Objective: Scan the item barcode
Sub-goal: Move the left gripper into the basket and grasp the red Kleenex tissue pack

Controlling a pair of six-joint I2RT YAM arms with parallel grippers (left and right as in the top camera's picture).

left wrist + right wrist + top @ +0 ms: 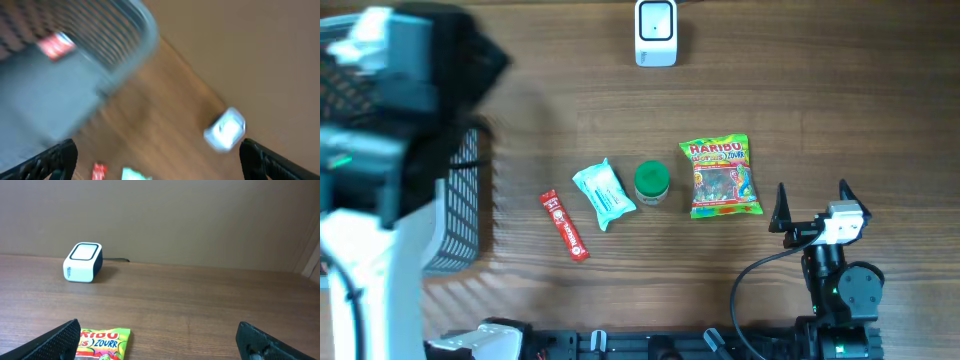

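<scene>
Left gripper [157,146] and right gripper [157,326] both have jaws wide, empty. Haribo bag [721,176] lies flat on the table [820,90], 5 o'clock from the scanner [656,32]. Risk imo: slick film slips, barcode ends up hidden.

wood table [820,100], scanner [656,32], basket [460,215], gummies [721,176], jar [651,183], wipes [604,194], red sachet [564,226]
</scene>
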